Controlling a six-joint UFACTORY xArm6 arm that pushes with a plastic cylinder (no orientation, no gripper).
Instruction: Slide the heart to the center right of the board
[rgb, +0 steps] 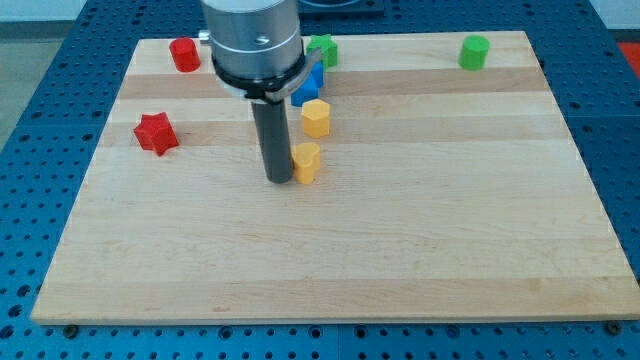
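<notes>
My tip (278, 180) rests on the board (400, 250), touching the yellow heart (307, 162) from the view's left; the heart sits a little left of the board's centre. I carry no jaws, only a rod. My housing hides part of the blue blocks (311, 84) and part of the green star (323, 49). The yellow hexagon (316, 117), red star (155, 133), red cylinder (184, 54) and green cylinder (475, 51) show whole.

board (400, 230): pale smooth wood, matt | yellow heart (307, 162): matt plastic-looking | rod (273, 140): dark, slight sheen
</notes>
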